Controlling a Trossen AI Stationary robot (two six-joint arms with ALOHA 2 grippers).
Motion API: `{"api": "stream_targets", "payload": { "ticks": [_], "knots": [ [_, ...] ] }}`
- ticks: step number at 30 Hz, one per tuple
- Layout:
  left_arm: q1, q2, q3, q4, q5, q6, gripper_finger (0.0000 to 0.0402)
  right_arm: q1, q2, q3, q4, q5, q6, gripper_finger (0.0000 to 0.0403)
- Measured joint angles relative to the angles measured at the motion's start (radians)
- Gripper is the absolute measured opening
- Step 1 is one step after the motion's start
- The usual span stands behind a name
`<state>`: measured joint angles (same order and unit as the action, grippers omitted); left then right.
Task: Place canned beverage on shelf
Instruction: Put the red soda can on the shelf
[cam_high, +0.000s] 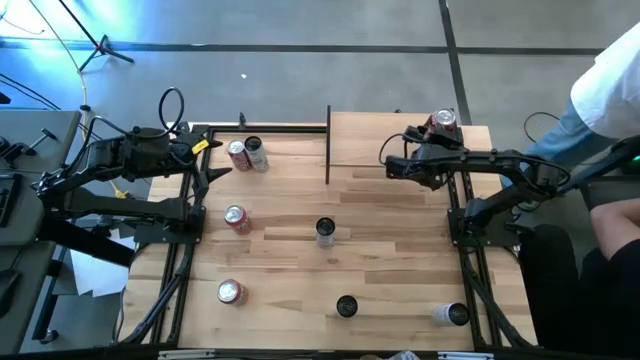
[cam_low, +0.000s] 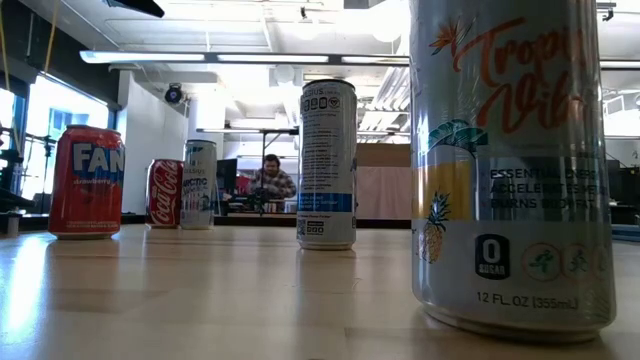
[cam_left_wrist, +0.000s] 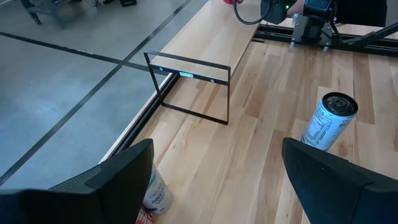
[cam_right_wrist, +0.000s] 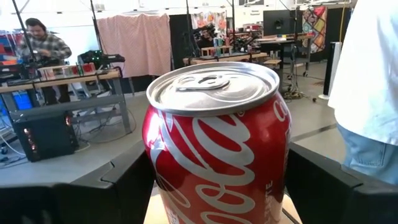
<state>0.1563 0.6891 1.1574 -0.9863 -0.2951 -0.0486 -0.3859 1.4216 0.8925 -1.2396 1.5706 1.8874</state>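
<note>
High view: my right gripper (cam_high: 432, 143) sits over the shelf (cam_high: 380, 130) at the table's far edge, beside a red cola can (cam_high: 443, 124) standing on the shelf's far right corner
Right wrist view: the cola can (cam_right_wrist: 217, 155) stands upright between my two fingers (cam_right_wrist: 118, 186), filling the gap; whether the pads press its sides I cannot tell
Right jaws: part shut around the can
Left gripper (cam_high: 212, 160): at the far left of the table, near a pair of cans (cam_high: 247, 154), one red and one silver
Left jaws: apart, nothing between them; my left wrist view looks past them at the shelf's black frame (cam_left_wrist: 189, 87) and a tall pale can (cam_left_wrist: 328, 121)
Table (cam_high: 400, 250): a red can (cam_high: 237, 218) left of centre, a slim can (cam_high: 325, 231) in the middle, three more along the near edge
Low view: a tropical-print can (cam_low: 510, 160) close up, a slim white can (cam_low: 327, 165) behind
Room: a person in a white top (cam_high: 610, 75) at the right
</note>
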Motion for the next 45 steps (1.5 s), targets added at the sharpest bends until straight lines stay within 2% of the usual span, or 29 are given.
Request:
{"api": "stream_targets", "payload": {
  "ticks": [24,30,35,40,45],
  "knots": [
    [0.000,0.000,0.000,0.000,0.000,0.000,0.0335,-0.105,0.000,0.000,0.157,-0.002,-0.042,0.0315],
    [0.000,0.000,0.000,0.000,0.000,0.000,0.0335,-0.112,0.000,0.012,0.264,-0.039,-0.203,0.0316],
    [0.000,0.000,0.000,0.000,0.000,0.000,0.0335,-0.118,-0.001,0.049,0.332,-0.058,-0.402,0.0316],
    [0.000,0.000,0.000,0.000,0.000,0.000,0.0335,-0.153,-0.001,0.084,0.425,-0.128,-0.590,0.0316],
    [0.000,0.000,0.000,0.000,0.000,0.000,0.0335,-0.187,-0.001,0.089,0.505,-0.215,-0.662,0.0316]
  ]
}}
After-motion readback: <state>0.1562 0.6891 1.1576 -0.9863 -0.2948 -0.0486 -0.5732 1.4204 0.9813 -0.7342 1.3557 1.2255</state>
